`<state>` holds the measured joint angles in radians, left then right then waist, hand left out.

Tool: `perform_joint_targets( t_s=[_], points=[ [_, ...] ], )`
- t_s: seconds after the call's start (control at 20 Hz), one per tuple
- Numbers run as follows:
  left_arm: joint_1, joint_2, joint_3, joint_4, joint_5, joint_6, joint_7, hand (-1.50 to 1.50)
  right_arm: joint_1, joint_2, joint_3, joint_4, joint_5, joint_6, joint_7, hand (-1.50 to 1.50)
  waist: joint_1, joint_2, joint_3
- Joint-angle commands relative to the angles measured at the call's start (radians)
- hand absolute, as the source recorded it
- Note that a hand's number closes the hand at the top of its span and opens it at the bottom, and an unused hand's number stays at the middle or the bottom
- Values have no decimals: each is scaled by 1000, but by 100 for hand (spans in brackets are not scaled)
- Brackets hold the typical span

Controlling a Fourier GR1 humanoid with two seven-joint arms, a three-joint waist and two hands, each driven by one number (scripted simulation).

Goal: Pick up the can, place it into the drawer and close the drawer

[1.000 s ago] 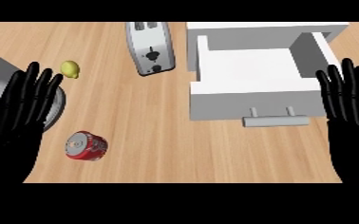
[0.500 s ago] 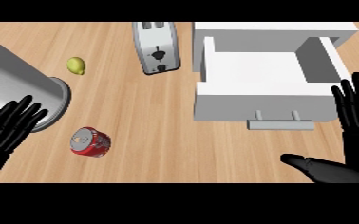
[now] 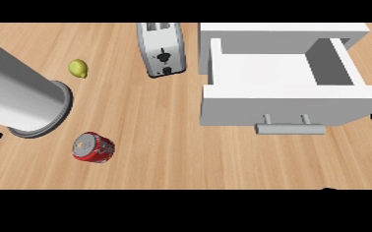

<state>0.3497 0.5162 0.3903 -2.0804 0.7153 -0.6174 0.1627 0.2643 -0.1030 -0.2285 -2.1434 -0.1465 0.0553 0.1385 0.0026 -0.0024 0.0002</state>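
Can [image 3: 93, 147]: red body with white markings and a silver end, standing upright on the wooden counter [image 3: 167, 152]. The silver end faces up. The can sits toward the near-left corner, free of contact with any other item.

Drawer [image 3: 280, 103]: white, pulled out toward the near edge, at the counter's right side. Its interior is exposed from above and holds nothing visible. 1 grey bar handle [image 3: 290, 128] is mounted on 2 posts on the front panel. The drawer projects from a white cabinet body [image 3: 283, 30] at the far-right corner. Can and drawer are well apart, with bare counter between them.

Toaster [image 3: 163, 49]: silver with dark trim, at the far edge near the middle, just left of the cabinet body. A small yellow-green fruit [image 3: 78, 69] lies toward the far-left corner.

Left object [image 3: 29, 98]: a grey cylinder that slants in from the far-left corner. Its round end lies just beside the can, on the can's far-left side, between can and fruit.

Left hand [image 3: 1, 135]: only a black sliver at the left edge; open or closed cannot be told. Right hand [image 3: 328, 189]: only a dark speck at the near edge below the drawer; state likewise cannot be told.
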Motion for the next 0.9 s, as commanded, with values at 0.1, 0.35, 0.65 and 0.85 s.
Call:
perform_joint_targets(
  t_s=[0.1, 0.35, 0.65, 0.85],
  points=[
    [39, 53, 120, 4, 177, -40, 84, -150, 110, -5, -103, 34, -89, 103, -107, -150, -3, 0, 1],
    [-61, 50, 79, 94, 236, 35, 171, -150, 74, -9, -105, -26, -96, 96, -30, -150, -8, 2, 0],
    [-18, 25, 72, 56, 348, 71, 276, -150, 108, -16, -163, 4, -154, 162, -48, -150, -4, 1, 0],
    [-77, 8, 49, 161, 318, 32, 289, -150, 197, 5, -214, 14, -184, 254, -152, -150, -10, 1, 0]
  ],
)
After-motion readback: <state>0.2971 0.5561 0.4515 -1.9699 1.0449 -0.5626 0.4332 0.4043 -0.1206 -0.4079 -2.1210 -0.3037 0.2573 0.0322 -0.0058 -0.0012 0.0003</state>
